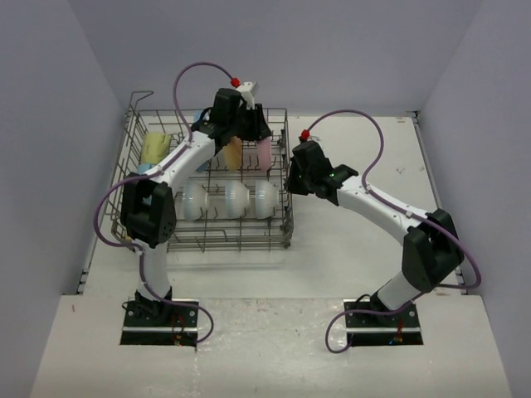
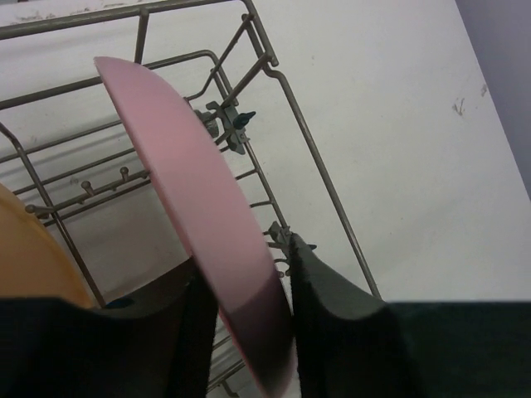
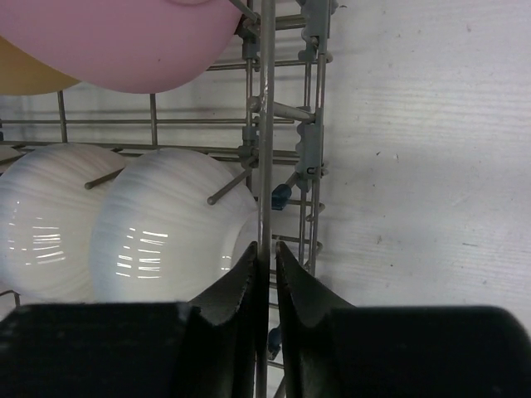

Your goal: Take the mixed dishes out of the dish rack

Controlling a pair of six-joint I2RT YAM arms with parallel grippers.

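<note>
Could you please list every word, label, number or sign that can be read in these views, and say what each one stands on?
Nothing can be read with certainty.
Possibly "C": a tiny mark on a grey clip of the dish rack, too small to be sure.
Pink plate, white bowls, both arms: no markings visible.
Base plates: small red marks, too blurred to read.
</note>
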